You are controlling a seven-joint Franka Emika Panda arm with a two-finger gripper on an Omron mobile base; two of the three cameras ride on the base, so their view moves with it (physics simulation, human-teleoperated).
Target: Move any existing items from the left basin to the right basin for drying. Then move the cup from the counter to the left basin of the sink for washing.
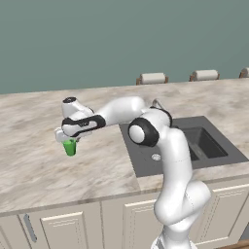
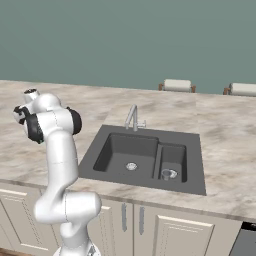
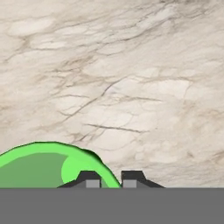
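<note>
In the left base view the arm reaches out to its left over the marbled counter (image 1: 29,165), well clear of the sink (image 1: 146,163), and the gripper (image 1: 69,140) sits directly on top of the green cup (image 1: 70,147), presumably because the cup is the thing bound for the left basin (image 1: 151,156). In the right base view the small pale looped item (image 2: 169,174) already lies in the narrower right basin (image 2: 172,157), so the wider basin looks free to receive it. In the hand view the fingertips (image 3: 89,178) stand close together with the cup's rim wall between them, clenched on it as far as this low angle shows.
</note>
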